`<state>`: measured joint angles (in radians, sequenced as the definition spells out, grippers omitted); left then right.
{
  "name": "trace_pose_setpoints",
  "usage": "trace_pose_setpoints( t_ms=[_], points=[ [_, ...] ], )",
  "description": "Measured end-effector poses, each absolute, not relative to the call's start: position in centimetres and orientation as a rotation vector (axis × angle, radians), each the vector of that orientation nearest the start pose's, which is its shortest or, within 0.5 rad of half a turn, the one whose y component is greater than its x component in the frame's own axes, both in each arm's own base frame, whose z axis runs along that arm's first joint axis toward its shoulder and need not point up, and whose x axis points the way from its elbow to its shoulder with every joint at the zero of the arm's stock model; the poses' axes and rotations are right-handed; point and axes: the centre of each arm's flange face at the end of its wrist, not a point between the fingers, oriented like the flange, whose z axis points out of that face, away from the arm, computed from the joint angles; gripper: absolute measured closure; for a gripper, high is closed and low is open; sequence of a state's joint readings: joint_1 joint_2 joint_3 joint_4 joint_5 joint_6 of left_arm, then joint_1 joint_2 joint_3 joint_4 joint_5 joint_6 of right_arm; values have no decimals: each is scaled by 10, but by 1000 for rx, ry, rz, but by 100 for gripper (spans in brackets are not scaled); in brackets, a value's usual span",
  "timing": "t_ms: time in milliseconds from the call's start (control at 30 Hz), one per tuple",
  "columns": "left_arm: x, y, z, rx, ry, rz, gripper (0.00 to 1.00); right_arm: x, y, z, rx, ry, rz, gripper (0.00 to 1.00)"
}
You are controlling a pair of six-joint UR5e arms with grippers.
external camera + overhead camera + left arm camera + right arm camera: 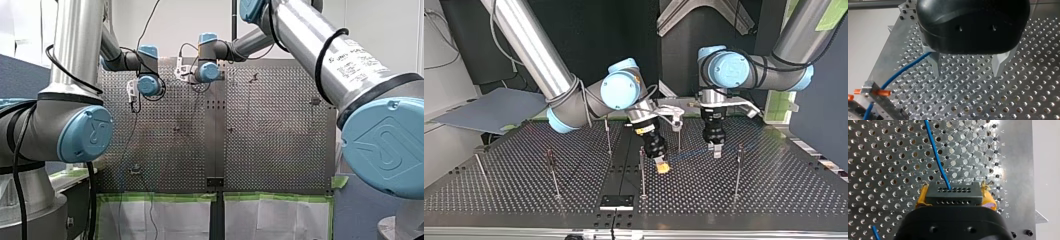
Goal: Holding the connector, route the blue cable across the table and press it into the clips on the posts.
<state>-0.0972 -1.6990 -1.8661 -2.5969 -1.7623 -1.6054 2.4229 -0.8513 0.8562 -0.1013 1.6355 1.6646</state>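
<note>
In the right wrist view my right gripper [954, 200] is shut, its yellow pads [923, 196] clamping a black multi-hole connector [953, 193]. The blue cable [935, 150] leaves the connector and runs away over the perforated table. In the top view this gripper [662, 167] hangs low near the middle post [642, 165]. My left gripper [967, 68] stands open just above the table with nothing between its metal fingers [999, 65]. The blue cable [901, 72] passes beside one finger and reaches a clip with orange tips [873, 91]. In the top view my left gripper [716, 150] hovers at the right.
Several thin posts stand on the perforated table [774, 190]: one at the top view's left [551, 165], one behind the middle [608, 132], one at the right [738, 160]. A small black plate [616, 202] lies at the front edge. Green tape [160, 197] edges the table in the front view.
</note>
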Motion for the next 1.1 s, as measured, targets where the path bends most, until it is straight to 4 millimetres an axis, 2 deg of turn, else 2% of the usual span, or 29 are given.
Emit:
trace_pose_setpoints(
  t_ms=[33, 67, 100, 167, 200, 233, 267, 300, 333, 367, 633, 1100],
  points=[
    [507, -164, 336, -113, 1448, 30, 5, 671, -419, 391, 1656, -784, 1901, 100],
    [507, -164, 335, -115, 1449, 29, 29, 671, -418, 390, 1657, -783, 1901, 100],
    [507, -164, 335, -117, 1449, 28, 29, 671, -418, 390, 1657, -783, 1901, 100],
    [507, -164, 335, -123, 1447, 21, 60, 672, -418, 390, 1659, -783, 1900, 100],
    [507, -164, 335, -127, 1447, 17, 60, 672, -417, 390, 1660, -783, 1900, 100],
    [507, -164, 335, -132, 1446, 12, 71, 672, -417, 390, 1661, -783, 1900, 100],
    [507, -164, 336, -138, 1446, 5, 76, 673, -417, 389, 1662, -783, 1900, 100],
    [507, -164, 336, -142, 1445, 0, 76, 673, -416, 389, 1664, -782, 1900, 100],
    [507, -164, 336, -146, 1445, -4, 82, 673, -415, 389, 1666, -782, 1899, 100],
    [507, -164, 335, -150, 1445, -8, 100, 674, -414, 388, 1668, -781, 1899, 100],
    [502, -163, 327, -174, 1477, -30, 100, 674, -409, 368, 1711, -792, 1869, 100],
    [476, -158, 282, -197, 1523, -3, 100, 658, -403, 312, 1822, -844, 1765, 100]
  ],
)
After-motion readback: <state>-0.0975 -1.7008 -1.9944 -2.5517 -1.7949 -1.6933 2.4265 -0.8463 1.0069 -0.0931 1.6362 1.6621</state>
